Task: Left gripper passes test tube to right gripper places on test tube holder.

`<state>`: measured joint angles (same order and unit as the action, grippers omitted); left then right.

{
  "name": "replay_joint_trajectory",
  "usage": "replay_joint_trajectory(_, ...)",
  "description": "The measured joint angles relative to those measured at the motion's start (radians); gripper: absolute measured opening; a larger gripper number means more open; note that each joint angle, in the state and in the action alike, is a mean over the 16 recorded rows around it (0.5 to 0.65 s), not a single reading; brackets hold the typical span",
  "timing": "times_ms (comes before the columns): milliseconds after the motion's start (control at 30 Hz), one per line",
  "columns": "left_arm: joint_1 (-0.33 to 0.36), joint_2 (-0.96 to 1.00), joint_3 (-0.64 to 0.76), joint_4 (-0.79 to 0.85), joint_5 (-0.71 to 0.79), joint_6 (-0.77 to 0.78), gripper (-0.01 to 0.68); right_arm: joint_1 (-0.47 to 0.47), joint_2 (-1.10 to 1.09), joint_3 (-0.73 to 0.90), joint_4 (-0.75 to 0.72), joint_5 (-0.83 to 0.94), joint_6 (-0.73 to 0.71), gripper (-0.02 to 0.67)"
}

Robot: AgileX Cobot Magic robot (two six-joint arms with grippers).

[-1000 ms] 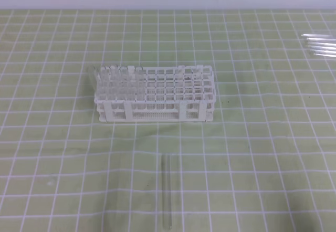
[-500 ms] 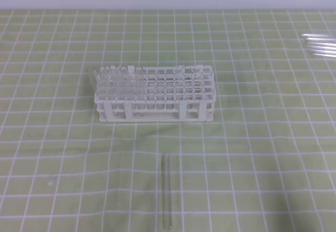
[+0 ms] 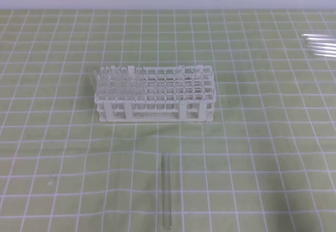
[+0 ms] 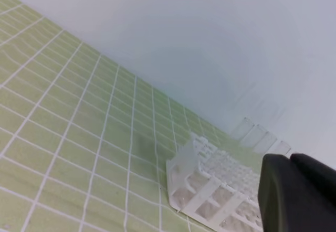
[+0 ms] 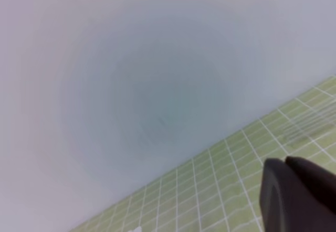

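Near the bottom edge, test tube point(image 3: 167, 194) whole in view.

The exterior high view looks down from the front over the worktop point(image 3: 273, 137). Both wrist views sit low, tilted toward the far wall point(image 5: 157, 85). The left wrist view shares the test tube holder point(image 3: 155, 94) with the overhead.
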<state>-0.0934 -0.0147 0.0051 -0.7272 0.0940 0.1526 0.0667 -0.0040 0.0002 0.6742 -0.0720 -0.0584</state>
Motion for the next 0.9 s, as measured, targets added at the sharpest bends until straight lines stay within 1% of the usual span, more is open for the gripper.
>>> replay_joint_trajectory(200, 0.0, 0.003, -0.019, 0.0, 0.029, -0.004, -0.003, 0.0, 0.005, -0.016, 0.027, 0.069, -0.001, -0.017)
replay_joint_trajectory(433, 0.0, 0.068, -0.115, -0.002, 0.105, -0.008, -0.003, 0.0, 0.09, -0.11, -0.005, 0.23, -0.012, -0.018)
replay_joint_trajectory(600, 0.0, 0.178, -0.233, 0.001, 0.207, 0.013, -0.002, 0.0, 0.219, -0.235, -0.058, 0.397, -0.029, -0.017)
replay_joint_trajectory(900, 0.0, 0.487, -0.467, 0.044, 0.46, 0.088, -0.002, 0.0, 0.506, -0.471, -0.168, 0.696, -0.055, -0.017)
